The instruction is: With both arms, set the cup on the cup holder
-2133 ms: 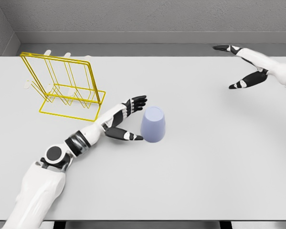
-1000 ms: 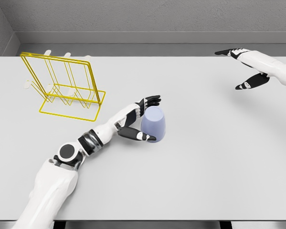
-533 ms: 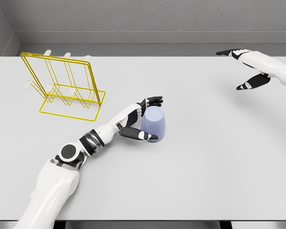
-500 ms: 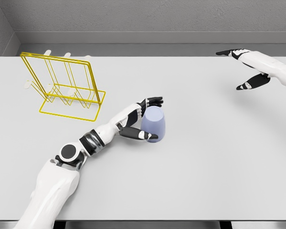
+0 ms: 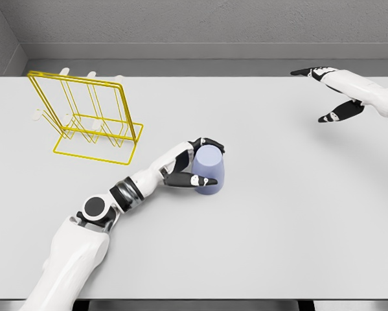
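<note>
Since half a second back, left hand [image 5: 192, 163] fingers have wrapped round the lavender cup [image 5: 207, 169], which sits upside down mid-table; grasp looks made, so lifting toward the rack seems next. Yellow wire cup holder [image 5: 83, 116], back left, carries no cup. Right hand [image 5: 328, 91] hovers spread and empty, far right.

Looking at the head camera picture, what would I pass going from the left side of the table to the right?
Yellow wire cup holder → left hand wrapped around the cup → lavender cup, standing upside down → bare table → right hand, open and raised at the far right.
</note>
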`<state>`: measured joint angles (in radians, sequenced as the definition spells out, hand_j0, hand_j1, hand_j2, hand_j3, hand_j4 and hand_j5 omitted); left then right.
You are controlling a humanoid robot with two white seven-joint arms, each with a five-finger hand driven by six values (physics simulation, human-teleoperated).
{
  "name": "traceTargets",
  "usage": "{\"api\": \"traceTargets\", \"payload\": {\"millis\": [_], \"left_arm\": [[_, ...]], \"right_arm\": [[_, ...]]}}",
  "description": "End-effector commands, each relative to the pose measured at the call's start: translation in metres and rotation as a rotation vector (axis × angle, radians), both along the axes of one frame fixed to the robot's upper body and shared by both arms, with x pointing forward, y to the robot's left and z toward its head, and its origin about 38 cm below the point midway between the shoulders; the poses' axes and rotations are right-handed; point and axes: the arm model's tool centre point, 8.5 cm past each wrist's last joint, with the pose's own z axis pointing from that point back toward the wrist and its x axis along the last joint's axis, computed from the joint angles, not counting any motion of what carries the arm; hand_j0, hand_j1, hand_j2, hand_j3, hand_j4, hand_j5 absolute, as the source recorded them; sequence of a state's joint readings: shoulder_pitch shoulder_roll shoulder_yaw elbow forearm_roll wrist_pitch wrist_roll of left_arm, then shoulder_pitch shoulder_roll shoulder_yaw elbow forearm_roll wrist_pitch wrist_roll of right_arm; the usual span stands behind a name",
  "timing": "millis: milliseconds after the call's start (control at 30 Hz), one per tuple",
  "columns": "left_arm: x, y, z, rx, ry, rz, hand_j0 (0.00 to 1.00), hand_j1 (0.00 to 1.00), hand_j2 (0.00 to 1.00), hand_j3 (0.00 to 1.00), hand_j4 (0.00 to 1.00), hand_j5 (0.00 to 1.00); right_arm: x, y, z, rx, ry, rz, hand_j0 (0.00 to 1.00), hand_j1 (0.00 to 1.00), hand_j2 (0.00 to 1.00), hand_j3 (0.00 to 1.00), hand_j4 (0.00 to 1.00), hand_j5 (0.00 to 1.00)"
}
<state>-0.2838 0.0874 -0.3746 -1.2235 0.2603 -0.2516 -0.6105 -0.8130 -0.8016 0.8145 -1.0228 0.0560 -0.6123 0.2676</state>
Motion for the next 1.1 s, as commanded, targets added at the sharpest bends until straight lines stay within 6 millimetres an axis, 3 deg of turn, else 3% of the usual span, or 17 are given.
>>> {"api": "traceTargets", "payload": {"millis": [0,167,233,433,567,633,800,1000,1067], "left_arm": [[0.000,0.001,0.001,-0.005,-0.002,0.000,0.39,0.39,0.39,0.39,0.39,0.39],[-0.001,0.004,0.006,-0.011,-0.016,0.006,0.33,0.33,0.33,0.33,0.33,0.33],[-0.005,0.002,0.023,-0.033,-0.062,-0.004,0.32,0.32,0.32,0.32,0.32,0.32],[-0.025,0.033,0.065,-0.113,-0.185,0.069,0.31,0.31,0.31,0.31,0.31,0.31],[-0.045,0.073,0.092,-0.140,-0.257,0.118,0.30,0.30,0.30,0.30,0.30,0.30],[-0.057,0.095,0.093,-0.134,-0.248,0.125,0.30,0.30,0.30,0.30,0.30,0.30],[-0.062,0.134,0.100,-0.124,-0.240,0.147,0.30,0.30,0.30,0.30,0.30,0.30],[-0.058,0.204,0.141,-0.155,-0.268,0.203,0.30,0.30,0.30,0.30,0.30,0.30],[-0.055,0.211,0.152,-0.165,-0.289,0.208,0.30,0.30,0.30,0.30,0.30,0.30]], "right_arm": [[0.000,0.000,0.001,0.008,0.000,-0.002,1.00,1.00,1.00,1.00,1.00,1.00],[0.000,0.000,0.001,0.008,-0.001,-0.002,1.00,1.00,1.00,1.00,1.00,1.00],[0.000,0.000,0.001,0.008,0.000,-0.002,1.00,1.00,1.00,1.00,1.00,1.00],[0.000,-0.001,0.001,0.007,0.000,-0.005,1.00,1.00,1.00,1.00,1.00,1.00],[0.000,-0.002,0.001,0.006,0.000,-0.006,1.00,1.00,1.00,1.00,1.00,1.00],[0.000,-0.001,0.001,0.005,0.001,-0.005,1.00,1.00,1.00,1.00,1.00,1.00],[0.000,-0.001,0.001,0.005,0.001,-0.005,1.00,1.00,1.00,1.00,1.00,1.00],[0.000,-0.001,0.000,0.006,0.001,-0.004,1.00,1.00,1.00,1.00,1.00,1.00],[0.000,-0.001,0.000,0.006,0.001,-0.004,1.00,1.00,1.00,1.00,1.00,1.00]]}}
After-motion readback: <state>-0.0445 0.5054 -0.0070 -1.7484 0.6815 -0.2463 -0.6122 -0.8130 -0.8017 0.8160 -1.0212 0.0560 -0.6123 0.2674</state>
